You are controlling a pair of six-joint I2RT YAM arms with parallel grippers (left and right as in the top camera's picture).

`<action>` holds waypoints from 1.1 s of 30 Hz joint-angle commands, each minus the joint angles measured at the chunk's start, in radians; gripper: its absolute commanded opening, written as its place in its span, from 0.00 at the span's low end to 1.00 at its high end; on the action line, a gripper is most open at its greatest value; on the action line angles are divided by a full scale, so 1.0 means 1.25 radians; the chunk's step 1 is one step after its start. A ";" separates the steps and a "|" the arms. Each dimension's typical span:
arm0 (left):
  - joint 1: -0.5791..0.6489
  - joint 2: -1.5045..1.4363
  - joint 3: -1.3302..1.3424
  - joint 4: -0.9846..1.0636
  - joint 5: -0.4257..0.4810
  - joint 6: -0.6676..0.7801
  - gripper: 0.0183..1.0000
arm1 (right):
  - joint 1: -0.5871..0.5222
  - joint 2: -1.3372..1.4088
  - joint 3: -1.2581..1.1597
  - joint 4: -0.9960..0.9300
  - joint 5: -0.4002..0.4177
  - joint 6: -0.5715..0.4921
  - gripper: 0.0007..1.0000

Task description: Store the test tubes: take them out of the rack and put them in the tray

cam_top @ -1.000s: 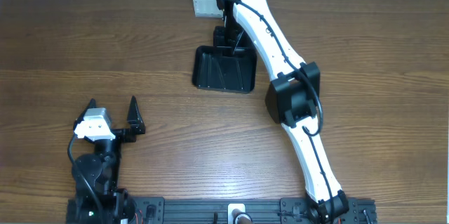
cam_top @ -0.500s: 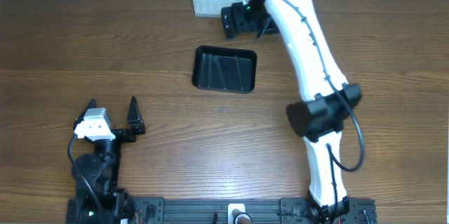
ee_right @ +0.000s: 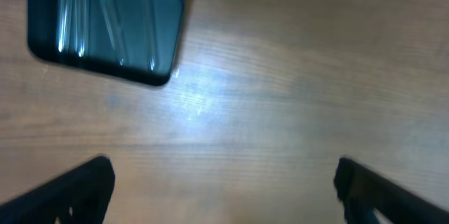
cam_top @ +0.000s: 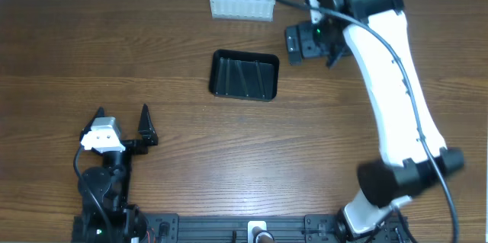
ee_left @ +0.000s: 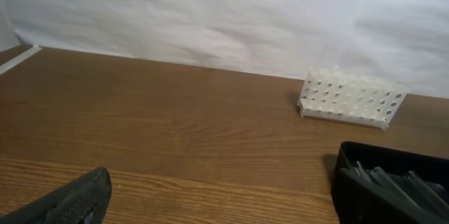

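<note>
Right wrist view showed my right claw (ee_right: 224,185) spread wide and empty above bare table (ee_right: 295,76), just beside the black tray (ee_right: 163,76) with test tubes (ee_right: 105,20) lying in it. The white rack (cam_top: 242,2) stood near the tray; my left claw (cam_top: 122,112) sat open, empty.

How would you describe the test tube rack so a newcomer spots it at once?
On the wooden table, look toward the top edge of the overhead view. Just beyond the black tray sits the test tube rack: a white rectangular block with rows of round holes, unlike the dark, shallow tray.
</note>
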 commanded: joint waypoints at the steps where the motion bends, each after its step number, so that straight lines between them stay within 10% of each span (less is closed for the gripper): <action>1: 0.001 -0.006 -0.004 -0.003 0.011 0.012 1.00 | -0.012 -0.115 -0.159 0.094 0.029 -0.024 0.99; 33: 0.001 -0.006 -0.004 -0.003 0.011 0.012 1.00 | -0.072 -0.616 -1.234 1.628 0.029 -0.268 0.99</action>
